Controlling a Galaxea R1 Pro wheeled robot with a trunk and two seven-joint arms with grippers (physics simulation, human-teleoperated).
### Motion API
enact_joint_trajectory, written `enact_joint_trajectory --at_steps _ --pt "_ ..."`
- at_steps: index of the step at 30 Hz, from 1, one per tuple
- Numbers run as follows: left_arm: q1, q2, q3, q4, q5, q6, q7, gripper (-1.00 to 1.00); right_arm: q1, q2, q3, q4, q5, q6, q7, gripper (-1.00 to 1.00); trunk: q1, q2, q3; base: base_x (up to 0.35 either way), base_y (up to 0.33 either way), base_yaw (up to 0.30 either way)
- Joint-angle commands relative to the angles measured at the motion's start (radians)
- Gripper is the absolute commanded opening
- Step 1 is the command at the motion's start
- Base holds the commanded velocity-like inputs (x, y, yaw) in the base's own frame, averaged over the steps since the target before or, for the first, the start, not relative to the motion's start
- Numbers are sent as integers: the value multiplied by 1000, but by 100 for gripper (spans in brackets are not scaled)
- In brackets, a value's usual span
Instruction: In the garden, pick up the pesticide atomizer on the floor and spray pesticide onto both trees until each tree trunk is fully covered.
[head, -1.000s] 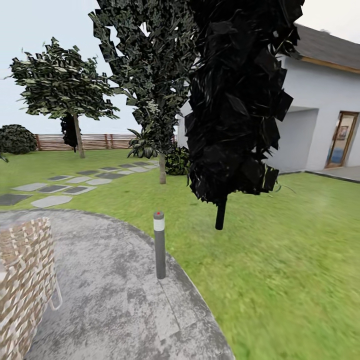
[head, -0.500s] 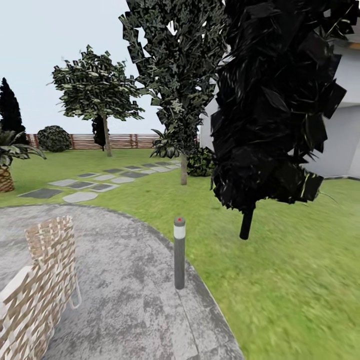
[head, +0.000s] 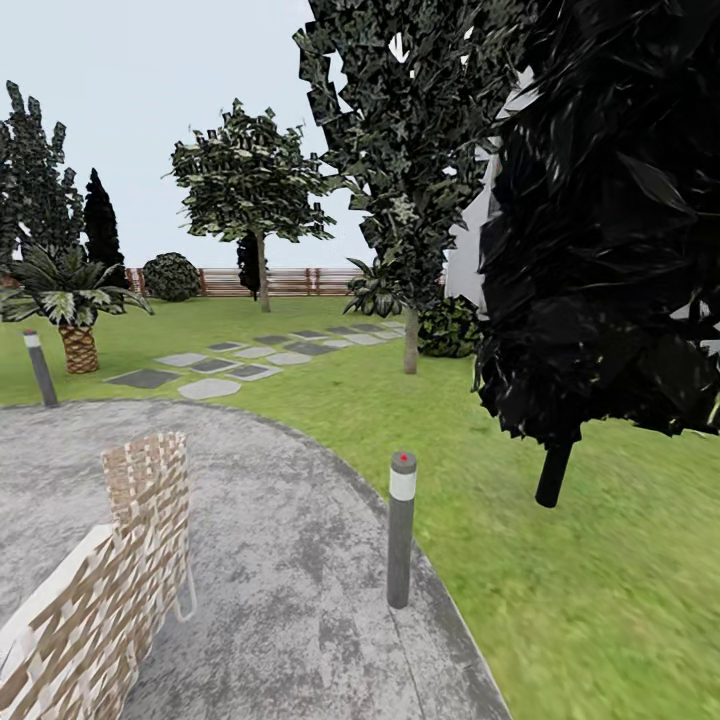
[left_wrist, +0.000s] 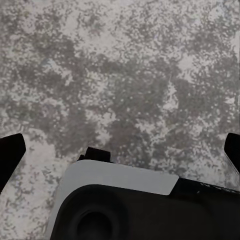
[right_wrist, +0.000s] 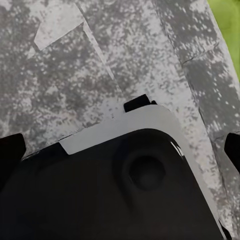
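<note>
The green grass lawn of the garden (head: 620, 600) spreads from 3 to 6 o'clock in the head view, with the mottled grey paved patch (head: 290, 560) at 7 o'clock. A black-leaved narrow tree (head: 610, 220) fills 2 o'clock. Two broad-canopied trees with straight grey-brown trunks stand behind: the nearer tree (head: 410, 150) at 12 o'clock, the farther tree (head: 250, 190) at 11, before a brown slatted wooden fence (head: 300, 282). A woven wicker chair (head: 110, 580) sits at 8 o'clock. A short grey lamp post (head: 400, 545) stands at the paving's edge. Left gripper (left_wrist: 120, 150) and right gripper (right_wrist: 122, 142) hover over paving, fingers spread wide, holding nothing
</note>
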Motion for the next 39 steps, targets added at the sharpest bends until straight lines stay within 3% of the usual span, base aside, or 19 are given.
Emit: enact_joint_trajectory --at_steps 1,14,27,39 --pt "-1 0 4 1 8 -2 -9 100 0 0 -7 0 1 -3 6 100 1 -1 -1 333 0 170" --pt "-1 0 4 2 8 -2 -9 100 0 12 106 0 -1 -3 9 100 1 -1 -1 333 0 31" --pt "-1 0 4 2 8 -2 -9 100 0 15 122 -2 -1 -3 6 100 1 -1 -1 332 0 26" --pt "-1 0 4 3 6 -1 -9 100 0 43 149 -10 1 -3 1 100 1 -1 -1 333 0 120"
